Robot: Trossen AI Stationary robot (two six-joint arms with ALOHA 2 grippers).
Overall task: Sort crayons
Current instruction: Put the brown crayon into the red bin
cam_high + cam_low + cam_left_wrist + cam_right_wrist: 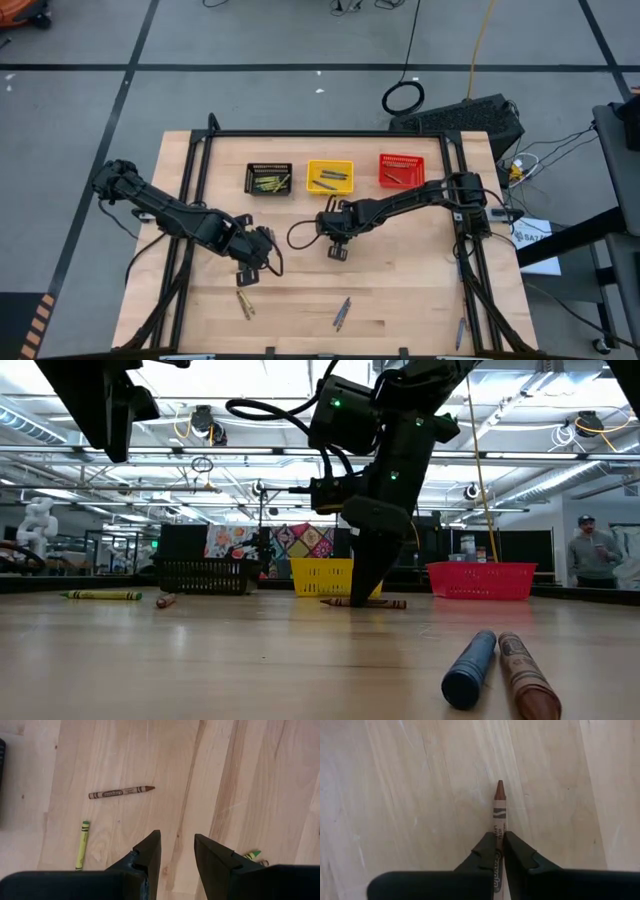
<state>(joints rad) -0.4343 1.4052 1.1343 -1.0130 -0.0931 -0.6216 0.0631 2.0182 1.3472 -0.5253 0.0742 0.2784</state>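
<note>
A brownish-red crayon (395,603) lies on the wooden table near its middle, with my right gripper (498,839) shut on it. Left of it my left gripper (177,837) hangs open above the table and touches nothing. Below it lie a brown crayon (121,792) and an olive-yellow crayon (82,845). Near the front edge lie a blue crayon (470,670) and a brown one (525,678), side by side. More crayons lie in the black basket (269,179), the yellow basket (330,176) and the red basket (401,170) at the far side. My right gripper pinches the brownish-red crayon by its wrapped middle (499,822) between the two fingers, one on each long side. The fingers come from above, slanting down. The crayon lies flat on the table (300,650), its pointed tip (500,785) showing past the fingertips.
An olive-yellow crayon (102,595) and a short brown piece (165,601) lie on the left part of the table. Another crayon (460,333) lies at the front right. A black frame (330,133) runs around the table. A person (592,550) stands in the room behind.
</note>
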